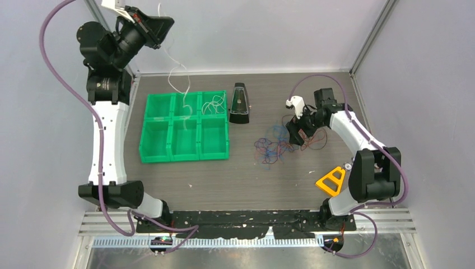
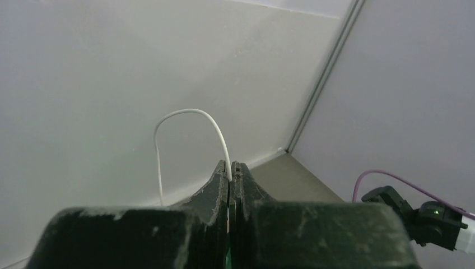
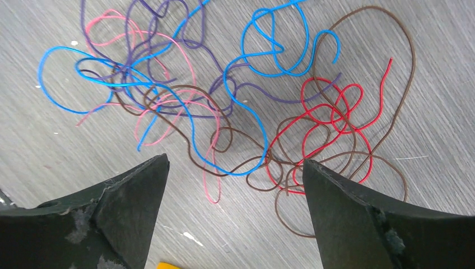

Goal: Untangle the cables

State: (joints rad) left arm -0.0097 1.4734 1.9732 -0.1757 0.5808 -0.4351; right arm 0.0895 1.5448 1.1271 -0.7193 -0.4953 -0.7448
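Well, the left gripper (image 2: 230, 165) is pinched tight on a white cable (image 2: 185, 111), high above the back-left corner of the green compartment tray (image 1: 185, 156), and the cable trails down into it. Right of the tray, the right gripper (image 3: 235, 162) hangs spread wide, holding nothing, over the tangled cables (image 1: 273, 147) on the table (image 1: 224, 185).

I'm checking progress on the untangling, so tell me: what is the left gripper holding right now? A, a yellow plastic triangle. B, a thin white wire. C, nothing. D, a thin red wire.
B: in the left wrist view the left gripper is shut, with the thin white wire pinched between its fingertips and arching up out of them.
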